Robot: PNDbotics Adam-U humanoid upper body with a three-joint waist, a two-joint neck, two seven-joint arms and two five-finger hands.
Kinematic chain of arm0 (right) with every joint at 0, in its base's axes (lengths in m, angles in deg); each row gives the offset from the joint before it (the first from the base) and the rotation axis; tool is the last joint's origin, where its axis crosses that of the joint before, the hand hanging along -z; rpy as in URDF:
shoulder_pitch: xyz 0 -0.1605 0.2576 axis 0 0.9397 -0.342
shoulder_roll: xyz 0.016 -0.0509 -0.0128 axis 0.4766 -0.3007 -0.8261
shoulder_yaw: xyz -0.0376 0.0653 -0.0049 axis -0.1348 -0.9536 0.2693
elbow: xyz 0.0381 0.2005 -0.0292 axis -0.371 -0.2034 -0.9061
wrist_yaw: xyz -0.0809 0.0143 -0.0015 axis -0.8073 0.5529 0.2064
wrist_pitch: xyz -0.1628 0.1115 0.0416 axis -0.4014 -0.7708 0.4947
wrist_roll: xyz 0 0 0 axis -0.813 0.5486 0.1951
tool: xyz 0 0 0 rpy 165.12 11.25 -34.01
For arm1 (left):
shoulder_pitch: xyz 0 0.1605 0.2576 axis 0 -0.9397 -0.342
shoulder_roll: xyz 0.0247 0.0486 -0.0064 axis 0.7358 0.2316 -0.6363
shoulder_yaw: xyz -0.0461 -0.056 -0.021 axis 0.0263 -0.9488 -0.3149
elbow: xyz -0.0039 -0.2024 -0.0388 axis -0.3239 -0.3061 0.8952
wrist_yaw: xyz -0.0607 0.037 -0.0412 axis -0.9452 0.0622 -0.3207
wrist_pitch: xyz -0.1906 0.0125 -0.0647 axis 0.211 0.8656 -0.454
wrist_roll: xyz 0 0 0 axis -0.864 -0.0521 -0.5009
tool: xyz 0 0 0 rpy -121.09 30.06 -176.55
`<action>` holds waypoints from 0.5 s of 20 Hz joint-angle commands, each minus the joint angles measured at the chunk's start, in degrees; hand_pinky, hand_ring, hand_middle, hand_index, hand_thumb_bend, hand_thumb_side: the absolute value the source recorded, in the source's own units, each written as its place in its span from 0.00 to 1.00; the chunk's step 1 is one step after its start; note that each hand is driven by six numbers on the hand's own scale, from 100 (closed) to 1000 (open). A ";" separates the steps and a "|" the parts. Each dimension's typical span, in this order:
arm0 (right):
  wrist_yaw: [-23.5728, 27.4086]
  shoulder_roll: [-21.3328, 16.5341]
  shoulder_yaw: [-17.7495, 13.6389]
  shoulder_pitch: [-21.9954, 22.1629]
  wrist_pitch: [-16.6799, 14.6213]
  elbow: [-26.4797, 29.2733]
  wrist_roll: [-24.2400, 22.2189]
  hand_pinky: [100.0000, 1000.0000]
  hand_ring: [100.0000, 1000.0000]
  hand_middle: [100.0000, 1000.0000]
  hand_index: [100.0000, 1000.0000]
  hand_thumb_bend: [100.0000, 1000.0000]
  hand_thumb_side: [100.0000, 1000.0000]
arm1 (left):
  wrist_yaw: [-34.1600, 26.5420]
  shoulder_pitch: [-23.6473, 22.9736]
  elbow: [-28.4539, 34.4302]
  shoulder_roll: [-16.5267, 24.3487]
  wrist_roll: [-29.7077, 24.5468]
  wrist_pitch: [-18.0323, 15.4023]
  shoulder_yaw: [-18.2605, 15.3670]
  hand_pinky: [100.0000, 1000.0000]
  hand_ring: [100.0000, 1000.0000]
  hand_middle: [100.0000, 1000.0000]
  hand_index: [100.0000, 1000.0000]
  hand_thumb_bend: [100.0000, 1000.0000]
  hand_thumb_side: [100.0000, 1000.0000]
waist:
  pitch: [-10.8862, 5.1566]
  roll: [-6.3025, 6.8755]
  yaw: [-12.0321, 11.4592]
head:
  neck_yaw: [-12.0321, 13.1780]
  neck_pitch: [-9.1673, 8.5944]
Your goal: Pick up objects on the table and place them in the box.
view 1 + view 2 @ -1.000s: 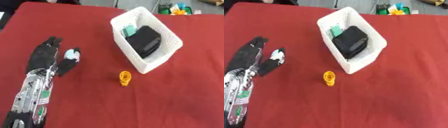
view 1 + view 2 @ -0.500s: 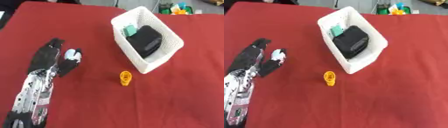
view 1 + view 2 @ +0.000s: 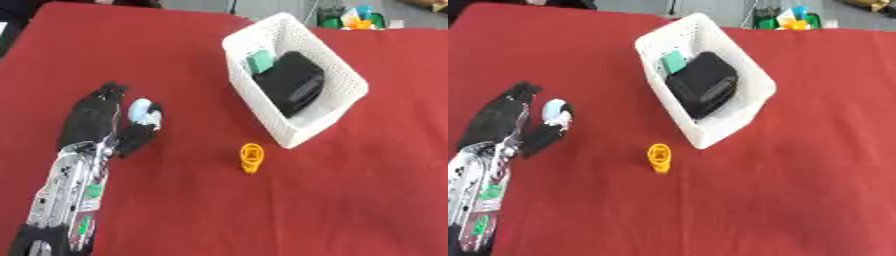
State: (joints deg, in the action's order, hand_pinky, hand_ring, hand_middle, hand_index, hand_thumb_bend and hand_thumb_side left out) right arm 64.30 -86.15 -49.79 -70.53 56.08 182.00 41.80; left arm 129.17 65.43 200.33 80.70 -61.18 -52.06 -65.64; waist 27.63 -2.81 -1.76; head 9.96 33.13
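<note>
My left hand [image 3: 92, 120] lies on the red tablecloth at the left, fingers stretched out flat and pointing away from me. A small pale blue object [image 3: 140, 109] sits between the thumb and the fingers, touching the thumb tip. A small orange object [image 3: 251, 157] rests on the cloth in the middle, just in front of the white basket [image 3: 339, 70]. The basket holds a black case [image 3: 290, 83] and a green item [image 3: 260, 61]. My right hand shows in neither view.
Red cloth [image 3: 350, 200] covers the whole table, with open room at the right and the front. Colourful items [image 3: 354, 17] stand beyond the table's far edge at the upper right.
My left hand has come down by a small amount. The pale blue object stays at the thumb. Basket and orange object have not moved.
</note>
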 commanded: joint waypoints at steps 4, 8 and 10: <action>0.49 -0.37 0.16 0.06 -0.25 1.32 -0.35 0.73 0.72 0.56 0.68 0.12 1.00 | 1.49 0.94 0.37 -0.09 -0.12 0.28 -0.40 1.00 1.00 1.00 1.00 0.25 1.00 | -0.78 0.01 0.08 | 0.19 -0.78; 0.49 -0.32 0.23 0.05 -0.31 1.32 -0.52 0.73 0.72 0.56 0.68 0.12 1.00 | 1.57 0.93 0.03 -0.31 -0.16 0.37 -0.37 1.00 1.00 1.00 1.00 0.24 1.00 | -0.68 -0.05 0.06 | 0.16 -0.85; 0.50 -0.31 0.25 0.06 -0.34 1.32 -0.59 0.73 0.72 0.56 0.68 0.13 1.00 | 1.56 0.91 -0.09 -0.41 -0.10 0.43 -0.37 1.00 1.00 1.00 1.00 0.23 1.00 | -0.64 -0.08 0.06 | 0.19 -0.88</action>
State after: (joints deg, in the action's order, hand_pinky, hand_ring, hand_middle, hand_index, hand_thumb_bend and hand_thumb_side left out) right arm 64.30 -86.13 -49.47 -70.52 55.81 182.00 41.42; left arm 130.48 65.70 199.63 80.15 -61.25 -51.86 -65.64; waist 27.96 -2.94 -1.75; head 9.97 32.84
